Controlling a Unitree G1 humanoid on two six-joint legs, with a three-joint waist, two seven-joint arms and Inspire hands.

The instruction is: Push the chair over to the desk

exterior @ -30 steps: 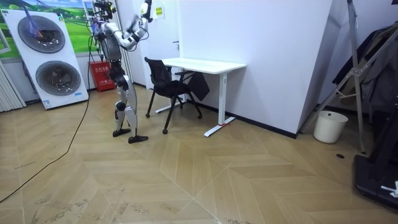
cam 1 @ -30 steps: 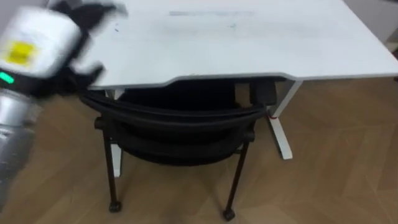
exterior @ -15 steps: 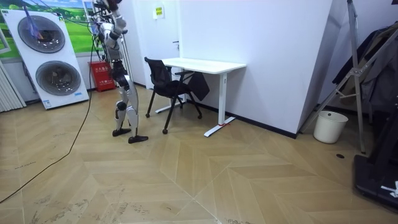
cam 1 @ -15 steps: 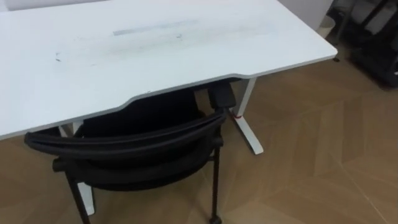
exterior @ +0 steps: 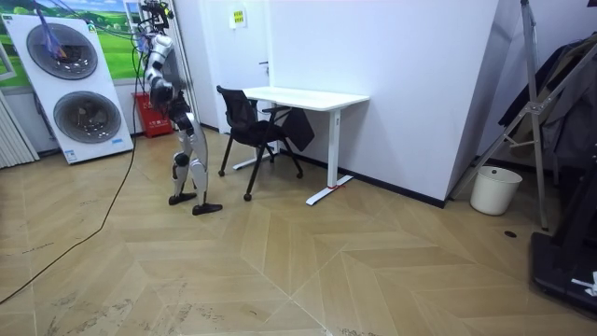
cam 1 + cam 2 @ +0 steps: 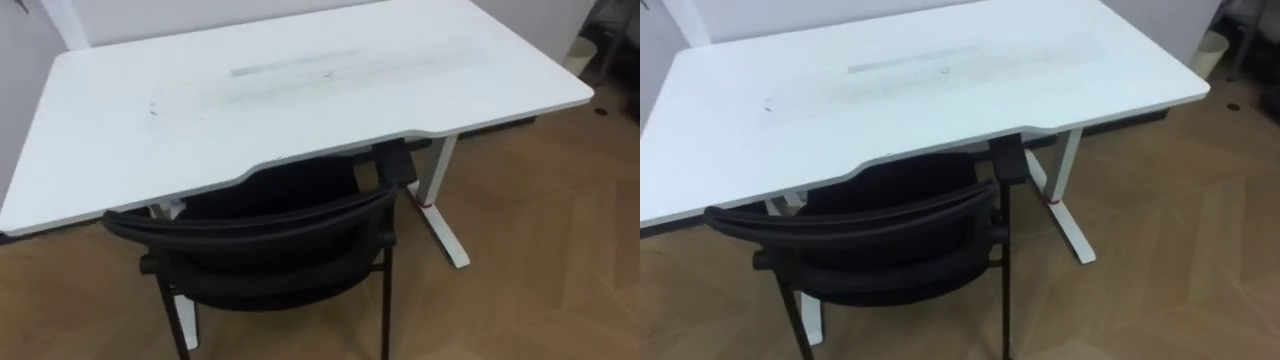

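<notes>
The black mesh chair stands with its back towards me and its seat partly under the white desk. Its backrest top sits just in front of the desk's curved front edge. In the room view the chair is at the desk's near end, and I stand upright about a step behind it, on the room view's left. My arms are drawn in against my body there, apart from the chair. My hands are too small to read.
A dark control box hangs under the desk by its white leg and foot. Stacked washing machines stand behind me. A white bin and a clothes rack are far to the room view's right. Open wooden floor lies around.
My left arm, raised beside the chair a second ago, has dropped out of the eye view and come down to my body. The head camera has shifted; the chair stays at the desk.
</notes>
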